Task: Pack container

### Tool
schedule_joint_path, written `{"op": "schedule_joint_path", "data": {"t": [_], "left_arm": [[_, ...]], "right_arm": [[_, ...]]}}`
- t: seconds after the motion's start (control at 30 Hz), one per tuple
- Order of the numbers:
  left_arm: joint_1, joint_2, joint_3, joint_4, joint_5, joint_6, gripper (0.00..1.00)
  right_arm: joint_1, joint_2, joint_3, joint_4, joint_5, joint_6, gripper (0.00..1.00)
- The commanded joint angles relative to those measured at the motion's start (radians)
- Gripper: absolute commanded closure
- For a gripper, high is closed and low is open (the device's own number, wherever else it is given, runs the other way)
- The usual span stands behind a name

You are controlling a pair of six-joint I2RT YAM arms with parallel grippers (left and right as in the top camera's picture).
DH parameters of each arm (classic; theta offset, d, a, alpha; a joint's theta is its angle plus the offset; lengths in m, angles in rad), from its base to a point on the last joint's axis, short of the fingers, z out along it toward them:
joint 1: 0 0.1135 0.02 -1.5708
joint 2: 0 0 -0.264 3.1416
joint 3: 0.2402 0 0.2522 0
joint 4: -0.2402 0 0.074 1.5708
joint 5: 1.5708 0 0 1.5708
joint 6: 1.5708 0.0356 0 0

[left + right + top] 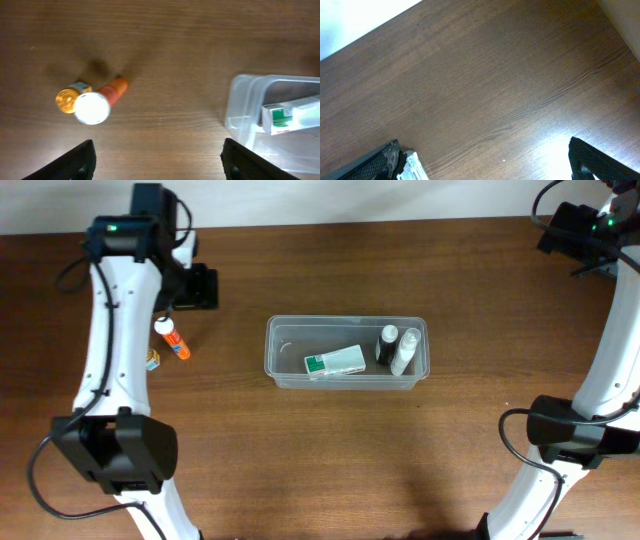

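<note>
Left fingers [75,162] wide apart, empty (right fingers [600,160] likewise); orange tube [114,91] at ten o'clock, container [239,107] at three o'clock.

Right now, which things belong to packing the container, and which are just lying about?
Job: container; inside it, green-white box, dark bottle, white bottle.
Lying loose outside: orange tube, small gold item; probably still to pack.

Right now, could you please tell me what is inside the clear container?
The container holds a white-and-green box, a dark bottle and a white bottle. Anything beneath the box is covered.
</note>
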Motion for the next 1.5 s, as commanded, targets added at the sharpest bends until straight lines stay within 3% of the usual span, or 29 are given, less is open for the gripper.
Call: {"op": "schedule_joint_path", "data": {"t": [0.0,0.57,0.93,0.97,1.13,1.23,1.47], "left_arm": [[0.055,-0.008,-0.015,0.005,0.045,-0.014,0.16],[0.332,-0.008,-0.288,0.23,0.442,-0.011,0.14],[0.503,-0.008,-0.525,0.509,0.718,-0.347,0.13],[0.531,-0.008,-0.57,0.559,0.761,-0.404,0.07],[0.556,-0.005,-0.645,0.648,0.855,-0.429,0.03],[0.552,-0.005,-0.655,0.683,0.877,-0.328,0.03],[0.526,-0.005,-0.654,0.643,0.873,0.162,0.03]], "right_arm": [[-0.004,-0.011,0.008,-0.006,0.009,0.005,0.02],[-0.004,-0.011,0.008,-0.006,0.009,0.005,0.02],[-0.004,-0.011,0.008,-0.006,0.009,0.005,0.02],[-0.004,-0.011,0.008,-0.006,0.009,0.005,0.02],[-0.004,-0.011,0.008,-0.006,0.009,0.005,0.02],[-0.004,-0.011,0.008,-0.006,0.009,0.005,0.02],[-0.004,-0.011,0.008,-0.006,0.009,0.005,0.02]]}}
